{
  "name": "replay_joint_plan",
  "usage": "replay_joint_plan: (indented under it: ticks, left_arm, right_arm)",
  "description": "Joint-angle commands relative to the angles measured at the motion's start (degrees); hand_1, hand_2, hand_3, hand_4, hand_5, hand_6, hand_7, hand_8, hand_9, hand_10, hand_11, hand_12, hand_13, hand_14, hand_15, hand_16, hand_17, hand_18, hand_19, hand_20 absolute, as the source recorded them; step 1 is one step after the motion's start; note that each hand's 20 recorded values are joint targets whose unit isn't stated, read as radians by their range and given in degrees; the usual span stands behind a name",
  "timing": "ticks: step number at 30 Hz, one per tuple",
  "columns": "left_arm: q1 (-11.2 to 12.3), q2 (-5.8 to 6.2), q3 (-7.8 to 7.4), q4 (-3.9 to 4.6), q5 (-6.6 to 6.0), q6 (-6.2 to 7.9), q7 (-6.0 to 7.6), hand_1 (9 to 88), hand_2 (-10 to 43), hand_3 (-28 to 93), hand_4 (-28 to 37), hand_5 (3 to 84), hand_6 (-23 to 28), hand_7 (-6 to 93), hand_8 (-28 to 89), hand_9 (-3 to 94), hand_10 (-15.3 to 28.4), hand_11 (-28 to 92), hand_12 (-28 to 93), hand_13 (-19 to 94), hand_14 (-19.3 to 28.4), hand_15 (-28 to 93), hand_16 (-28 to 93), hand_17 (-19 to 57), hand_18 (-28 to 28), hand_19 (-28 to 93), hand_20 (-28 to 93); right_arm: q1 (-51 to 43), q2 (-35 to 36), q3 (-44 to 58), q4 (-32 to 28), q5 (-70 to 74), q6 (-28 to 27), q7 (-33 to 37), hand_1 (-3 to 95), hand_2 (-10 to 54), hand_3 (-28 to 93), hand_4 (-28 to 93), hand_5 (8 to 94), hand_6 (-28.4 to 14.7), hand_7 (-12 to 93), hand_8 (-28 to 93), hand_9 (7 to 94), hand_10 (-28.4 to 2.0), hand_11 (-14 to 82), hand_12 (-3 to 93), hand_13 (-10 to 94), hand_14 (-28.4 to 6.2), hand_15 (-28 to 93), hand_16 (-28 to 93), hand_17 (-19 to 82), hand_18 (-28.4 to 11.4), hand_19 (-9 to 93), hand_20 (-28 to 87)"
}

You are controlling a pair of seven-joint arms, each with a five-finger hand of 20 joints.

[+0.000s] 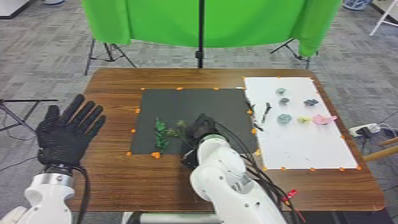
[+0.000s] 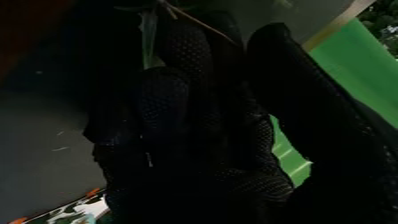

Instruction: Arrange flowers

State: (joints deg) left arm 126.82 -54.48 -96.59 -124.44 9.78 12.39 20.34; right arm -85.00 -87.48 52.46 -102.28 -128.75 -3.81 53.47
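Over the dark mat (image 1: 160, 100), the right hand (image 1: 204, 131) stands low, just right of a small green sprig (image 1: 180, 132). A longer leafy green stem (image 1: 161, 134) lies farther left on the mat. In the right wrist view, a thin stem (image 2: 210, 27) and a narrow green leaf (image 2: 148, 40) show by the far end of the right hand (image 2: 204, 145); whether it holds them is hidden. The left hand (image 1: 67, 134) is open, off at the table's left edge. Several flower heads, including a pink one (image 1: 324, 119) and a yellow one (image 1: 304, 119), lie on the white sheet (image 1: 302, 150).
Dark thin pieces (image 1: 266, 113) lie at the white sheet's left side. Orange tape marks edge the mat and sheet. Black cables (image 1: 258, 172) run along the right arm, near a red tag (image 1: 291, 194) on the brown table (image 1: 124, 185). A green cloth (image 1: 151, 22) hangs beyond.
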Motion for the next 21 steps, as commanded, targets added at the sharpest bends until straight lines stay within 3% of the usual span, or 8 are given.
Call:
replay_joint_plan:
  ticks: [1,16,21]
  left_arm:
    - [1.52,-0.18,-0.43,-0.04,0.07,0.56,0.50,22.0,11.0,73,-28.3,41.6,7.6,8.8,-8,38.0,13.6,14,11,32,13.2,15,0,-4.5,14.5,32,14]
    - [2.62,-0.83,-0.96,-0.38,-0.22,0.70,2.22,22.0,10.7,74,-28.3,42.0,7.5,9.3,-8,38.9,13.7,14,12,33,13.8,16,0,-5.1,15.1,34,13]
    - [2.86,-1.30,-1.17,-0.45,-0.19,0.45,2.81,22.0,10.6,74,-28.3,42.1,7.5,9.5,-8,39.4,13.9,14,12,34,14.1,16,0,-5.2,15.1,34,13]
  right_arm:
    - [-0.60,0.50,-1.03,-0.93,0.98,0.52,0.18,43.1,-9.5,77,-17,73.6,-7.7,29,16,73.6,-20.4,41.5,28.0,61,-20.0,76,31,36,-28.3,93,44]
    - [-0.12,2.81,-0.41,-4.23,3.91,-1.86,0.14,40.3,-8.3,80,-17,77.2,-9.8,15,5,75.4,-21.6,39.2,26.4,61,-21.0,76,30,36,-28.4,93,44]
    - [-0.47,4.55,0.64,-7.11,4.37,-2.48,-0.90,38.9,-6.5,81,-16,77.1,-10.3,11,-8,76.0,-21.9,37.7,26.6,62,-21.4,75,31,36,-28.4,93,44]
